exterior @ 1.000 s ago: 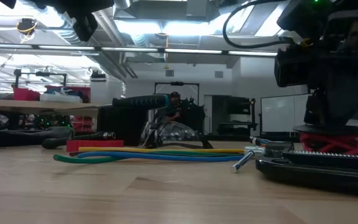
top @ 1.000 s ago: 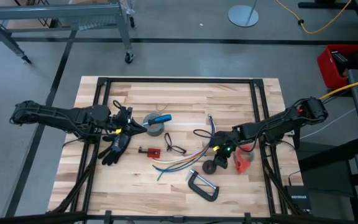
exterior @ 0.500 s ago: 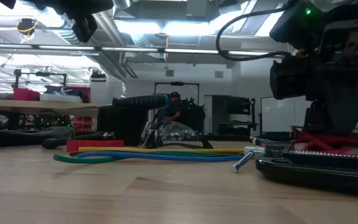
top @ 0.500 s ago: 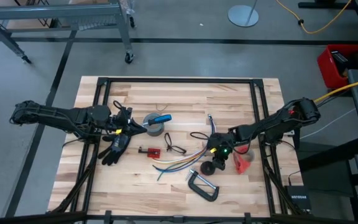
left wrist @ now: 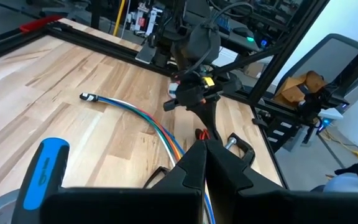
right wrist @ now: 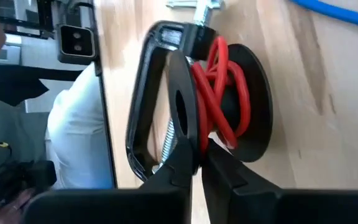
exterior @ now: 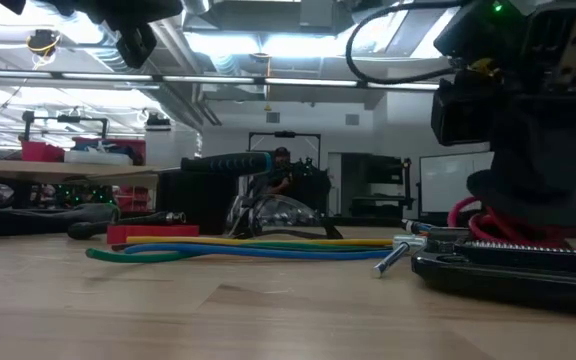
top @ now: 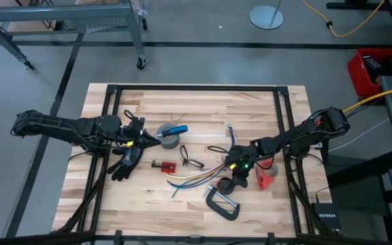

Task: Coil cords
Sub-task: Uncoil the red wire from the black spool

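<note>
Surface (top: 182, 102): one wooden top carrying everything; its near edge is cut off in the high view
Left gripper (top: 143, 136): mine, clenched on nothing, waiting beside the grey tape roll (top: 165, 139); one blue handle (top: 177, 129) lies across that roll
Right gripper (right wrist: 199, 163): mine, pinched on the rim of the red cord spool (right wrist: 219, 93), toward the surface's right front; most of the spool shows from above
Glove (top: 126, 160): one, black, flat below my left gripper, well apart from the cords
C-clamp (top: 223, 203): one, black; just beside the spool and crowding it; I cannot tell whether they touch
Strand bundle (top: 196, 175): one long bundle of yellow, blue, green and purple strands, lying loose between the glove and the spool; the low view shows it flat on the surface
Red piece (top: 265, 178): one, to the right of my right arm; hard to make out
Black wire (top: 190, 161): thin; I count two loops from above, the second (top: 218, 148) nearer my right arm; whether they join is hidden
</note>
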